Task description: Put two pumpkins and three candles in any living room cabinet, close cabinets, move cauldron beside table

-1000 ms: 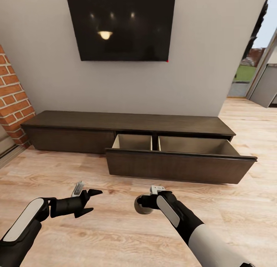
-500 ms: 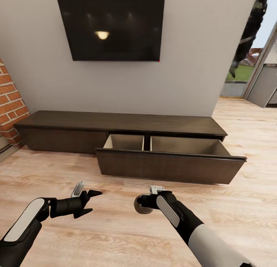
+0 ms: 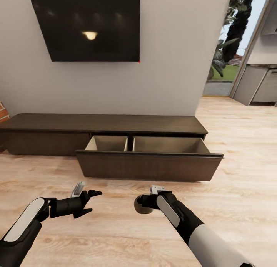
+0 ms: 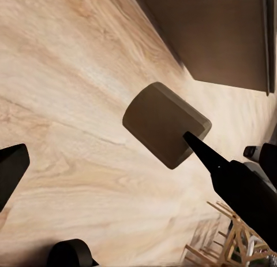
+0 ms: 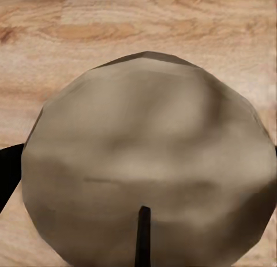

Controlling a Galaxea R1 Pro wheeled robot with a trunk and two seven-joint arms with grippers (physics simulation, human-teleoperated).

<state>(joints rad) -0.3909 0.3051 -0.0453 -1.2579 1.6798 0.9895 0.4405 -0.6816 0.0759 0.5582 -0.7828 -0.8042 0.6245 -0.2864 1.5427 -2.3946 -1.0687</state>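
From the head view: facing a long dark-brown cabinet (image 3: 104,123) low against the grey wall (image 3: 169,66) under a black television (image 3: 84,24), with its wide drawer (image 3: 148,167) pulled out and two pale beige compartments showing nothing inside. Right hand (image 3: 144,202) held low over the wood floor (image 3: 115,236), well short of the drawer and pinching a stubby grey-brown candle (image 3: 141,210); left hand (image 3: 95,200) alongside, spread and carrying nothing. Judged as the carry toward the drawer, with base and arm both needing to close the gap. Best done by rolling up square to the drawer front, stopping before the arms meet it, then lifting the candle above the front lip, reaching over a compartment and lowering close to its bottom before letting go, to avoid a drop, a bounce or a roll. From the left wrist view: the same candle seen lying sideways in the air above the floor, a corner of the dark cabinet beyond, and two black fingertips (image 4: 202,151) wide apart; worth keeping that arm out of the right arm's path. From the right wrist view: the candle's rounded face very near, dark fingers (image 5: 8,174) at its edges and floorboards behind; grip apparently snug, though better carried slowly, since a smooth cylinder may slip.
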